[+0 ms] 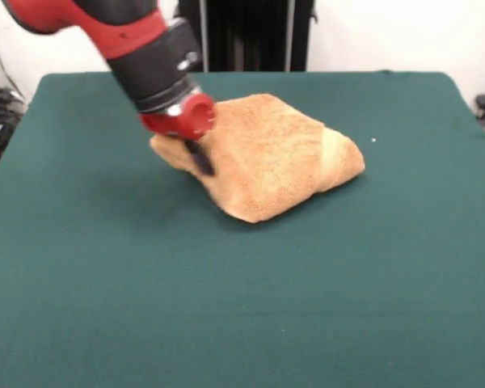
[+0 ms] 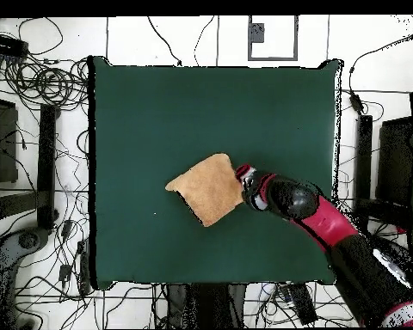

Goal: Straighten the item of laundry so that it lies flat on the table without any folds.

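Note:
The orange-tan towel [image 1: 267,158] lies crumpled in the middle of the dark green table [image 1: 242,307], with its right end folded over into a thick lump. In the overhead view the towel [image 2: 208,189] is a rough diamond. My gripper [image 1: 200,158] is down at the towel's left corner in the front view and touches the cloth. In the overhead view the gripper [image 2: 243,177] is at the towel's right corner. The red and black arm hides part of the towel's edge there.
The green table [image 2: 158,112] extends far around the towel on every side. Cables and stands lie on the floor beyond the table's edges. A small white speck [image 1: 373,141] lies on the cloth to the right of the towel.

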